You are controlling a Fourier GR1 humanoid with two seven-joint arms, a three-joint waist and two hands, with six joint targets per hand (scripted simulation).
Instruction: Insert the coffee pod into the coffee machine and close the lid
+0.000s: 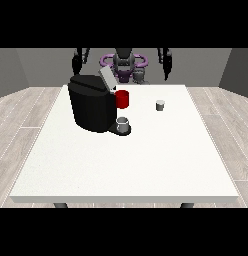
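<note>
A black coffee machine (91,107) is sitting on a white table (126,165), lid (107,79) raised; a small grey coffee pod (160,105) is standing nearby. Both hands (76,64) (167,64) are hanging behind the table, finger positions unclear.

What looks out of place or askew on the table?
Nothing stands out. The coffee machine stands upright with its lid raised, a cup under it, and the pod upright to the side.
</note>
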